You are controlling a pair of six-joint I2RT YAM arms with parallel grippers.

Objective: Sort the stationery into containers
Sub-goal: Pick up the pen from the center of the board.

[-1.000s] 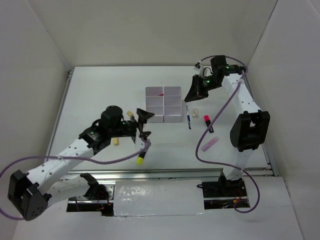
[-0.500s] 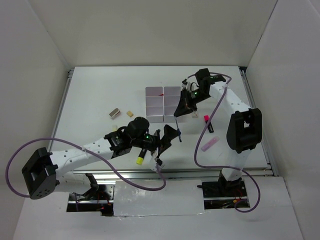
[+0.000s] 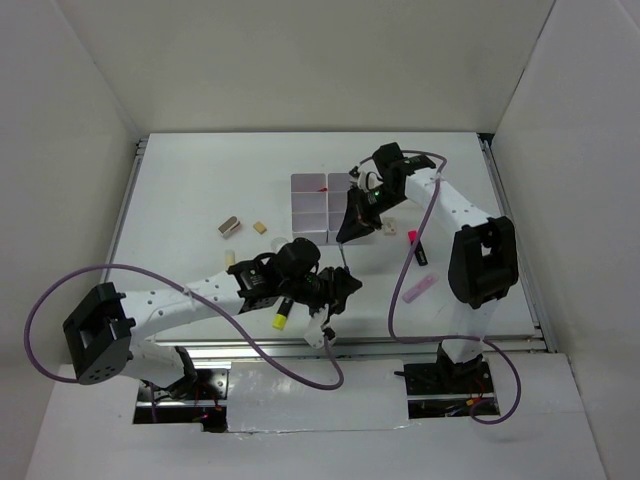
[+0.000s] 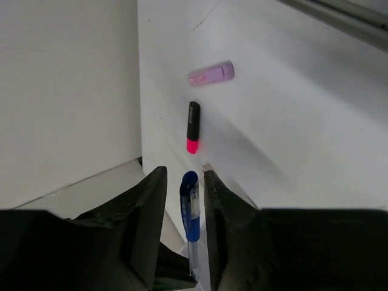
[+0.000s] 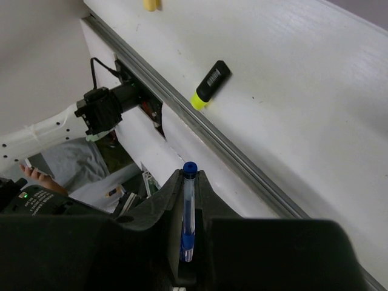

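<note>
A blue pen (image 5: pixel 188 206) with a clear barrel is clamped upright in my right gripper (image 5: pixel 189 174), which is shut on it just in front of the white containers (image 3: pixel 327 215). In the top view the pen (image 3: pixel 346 255) hangs down toward my left gripper (image 3: pixel 347 283). In the left wrist view the pen's blue end (image 4: pixel 190 206) stands between the jaws of my left gripper (image 4: pixel 183 173), with thin gaps on both sides. On the table lie a yellow highlighter (image 3: pixel 281 318), a pink highlighter (image 3: pixel 417 243) and a lilac tube (image 3: pixel 421 288).
A metal clip (image 3: pixel 229 226), a tan eraser (image 3: pixel 260 227) and a pale yellow stick (image 3: pixel 230 258) lie at the left. Something red (image 3: pixel 322 187) sits in the far left compartment. A metal rail (image 3: pixel 340 343) runs along the near table edge.
My left arm swung right from the yellow highlighter to under the right gripper, and its jaws narrowed round the pen. My right arm brought the pen leftward and down, in front of the containers.
</note>
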